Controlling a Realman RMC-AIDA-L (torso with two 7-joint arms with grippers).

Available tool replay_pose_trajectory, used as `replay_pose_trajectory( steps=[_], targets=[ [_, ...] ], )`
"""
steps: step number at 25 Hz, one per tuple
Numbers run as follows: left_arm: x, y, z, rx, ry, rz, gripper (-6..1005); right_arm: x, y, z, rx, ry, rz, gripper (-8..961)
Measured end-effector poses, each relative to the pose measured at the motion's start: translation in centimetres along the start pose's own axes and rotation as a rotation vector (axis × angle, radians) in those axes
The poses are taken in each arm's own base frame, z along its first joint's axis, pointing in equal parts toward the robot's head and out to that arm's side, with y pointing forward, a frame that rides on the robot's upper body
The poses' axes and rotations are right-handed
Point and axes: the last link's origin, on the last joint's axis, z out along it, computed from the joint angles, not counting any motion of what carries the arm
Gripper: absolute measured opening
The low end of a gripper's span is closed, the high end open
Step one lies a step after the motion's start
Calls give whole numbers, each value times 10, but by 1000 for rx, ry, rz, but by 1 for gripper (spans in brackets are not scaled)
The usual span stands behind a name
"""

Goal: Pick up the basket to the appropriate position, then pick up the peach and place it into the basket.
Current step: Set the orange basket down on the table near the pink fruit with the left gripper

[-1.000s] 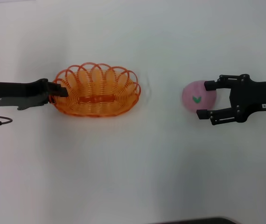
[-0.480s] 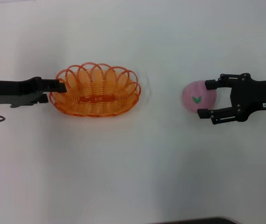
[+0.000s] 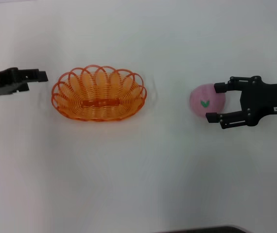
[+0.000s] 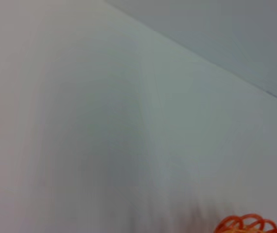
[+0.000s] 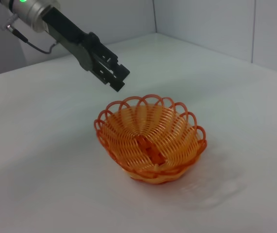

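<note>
so, from the head view the basket [image 3: 98, 93] sits on the white table [image 3: 138, 174] at about ten o'clock from centre. the left gripper [image 3: 42, 76] hangs just off its nine o'clock rim, not touching, arm cut off by the frame edge; whether its fingers are parted i cannot tell. at three o'clock the right gripper [image 3: 216, 102] is spread around the peach [image 3: 206, 99].

the left wrist view catches only a sliver of orange rim [image 4: 249, 224].

the right wrist view shows the basket [image 5: 150, 138] empty but for its flat strip, the left gripper [image 5: 113, 76] hovering above its rim.

Looking steeply down from the head; right wrist viewing low toward nine o'clock; left wrist skimming close, all sharing the basket [image 3: 98, 93] [image 4: 248, 224] [image 5: 150, 138].
</note>
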Motion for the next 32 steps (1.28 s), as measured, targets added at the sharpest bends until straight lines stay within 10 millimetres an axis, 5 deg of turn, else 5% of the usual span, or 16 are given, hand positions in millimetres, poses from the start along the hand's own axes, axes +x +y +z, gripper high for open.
replay_pose_trajectory(
  steps=[17, 32],
  targets=[
    [-33, 28, -10, -366, 19, 439, 711, 0, 0, 1, -2, 1, -1, 885],
    [-72, 21, -1, -463, 59, 770, 710, -1, -1, 1, 0, 0, -9, 883]
  ],
)
